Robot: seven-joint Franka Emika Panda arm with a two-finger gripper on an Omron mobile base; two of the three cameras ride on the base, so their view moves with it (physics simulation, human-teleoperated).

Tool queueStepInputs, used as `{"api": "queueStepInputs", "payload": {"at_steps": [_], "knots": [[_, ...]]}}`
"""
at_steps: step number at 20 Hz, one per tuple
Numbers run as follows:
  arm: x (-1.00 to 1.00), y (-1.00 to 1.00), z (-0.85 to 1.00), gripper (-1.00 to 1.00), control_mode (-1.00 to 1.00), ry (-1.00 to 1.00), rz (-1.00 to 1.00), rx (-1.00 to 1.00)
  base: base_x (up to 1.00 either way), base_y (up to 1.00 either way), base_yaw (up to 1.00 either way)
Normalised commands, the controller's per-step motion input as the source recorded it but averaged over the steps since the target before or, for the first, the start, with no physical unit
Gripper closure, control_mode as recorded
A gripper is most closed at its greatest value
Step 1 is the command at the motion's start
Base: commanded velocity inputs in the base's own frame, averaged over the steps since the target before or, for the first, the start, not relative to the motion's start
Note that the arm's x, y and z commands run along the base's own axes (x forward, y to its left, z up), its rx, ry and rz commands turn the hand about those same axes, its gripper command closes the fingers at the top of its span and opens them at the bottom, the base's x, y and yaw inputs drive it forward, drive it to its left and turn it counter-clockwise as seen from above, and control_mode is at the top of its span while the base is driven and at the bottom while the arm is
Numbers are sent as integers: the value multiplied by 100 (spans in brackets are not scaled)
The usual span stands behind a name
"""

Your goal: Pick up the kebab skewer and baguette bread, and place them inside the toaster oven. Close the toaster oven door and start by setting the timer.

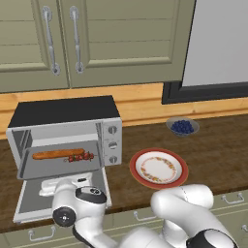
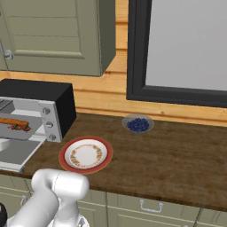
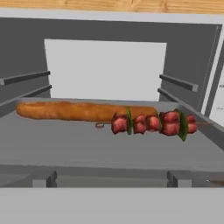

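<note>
The toaster oven (image 1: 63, 112) (image 2: 53, 95) stands at the left of the counter with its door (image 1: 29, 206) (image 2: 17, 153) folded down flat. On the tray inside lies the golden baguette bread (image 1: 57, 154) (image 2: 9, 120) (image 3: 74, 110). The kebab skewer (image 1: 81, 157) (image 2: 21, 127) (image 3: 153, 123), with red meat chunks and green bits, rests just in front of the loaf's right half. My gripper (image 1: 48, 186) hovers low over the lowered door, facing the oven mouth. It is open and holds nothing. Three knobs (image 1: 112, 144) run down the oven's right panel.
A red-rimmed plate (image 1: 133, 167) (image 2: 62, 158) sits on the wooden counter right of the oven. A bowl of blue berries (image 1: 182, 127) (image 2: 138, 124) stands farther back. Wall cabinets hang above the oven, and a dark-framed panel fills the right wall.
</note>
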Motion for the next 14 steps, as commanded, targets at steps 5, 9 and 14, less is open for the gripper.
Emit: {"api": "queueStepInputs", "payload": {"at_steps": [5,9,14], "knots": [[0,12,-5,-100,-100,0,-5,1,0,0,0],[4,13,0,-100,-100,0,0,0,0,0,0],[11,13,0,-100,-100,0,0,0,0,0,0]]}}
